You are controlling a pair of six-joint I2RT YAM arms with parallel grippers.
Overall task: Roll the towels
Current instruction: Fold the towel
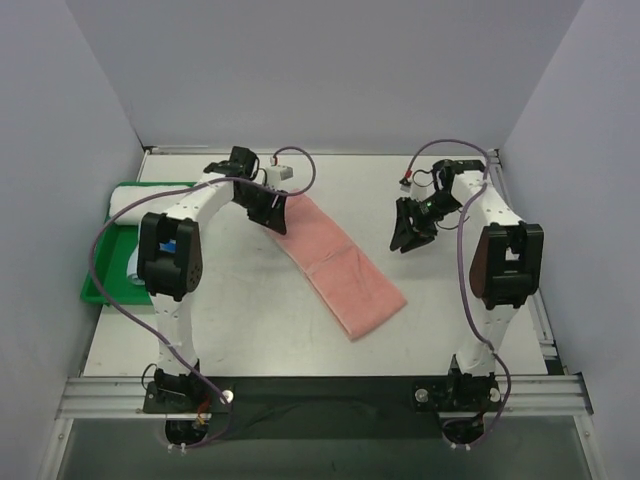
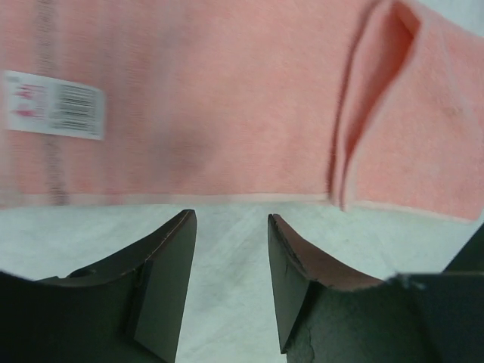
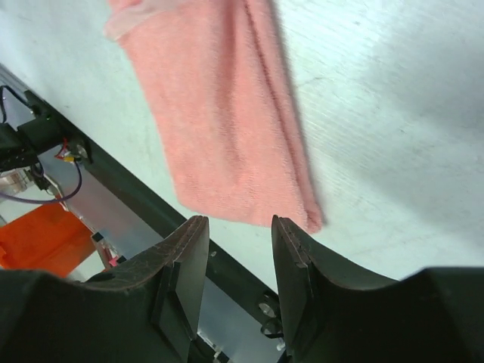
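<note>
Left arm (image 1: 170, 255) half hides pale rolled towel (image 1: 130, 205) in green tray (image 1: 95, 285). Left gripper (image 2: 231, 219), right gripper (image 3: 238, 223) parted, empty, by salmon pink towel (image 1: 340, 270).

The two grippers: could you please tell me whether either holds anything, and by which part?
Nothing is held: the left gripper and the right gripper both stand open and empty; the pink towel lies free.

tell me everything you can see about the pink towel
The salmon pink terry cloth towel is unrolled: a long narrow strip lying flat and diagonal on the white table. A faint crease crosses its middle, a white barcode label sits on it, and a raised fold shows near the left claw, which hangs open at its edge, gripping nothing.
</note>
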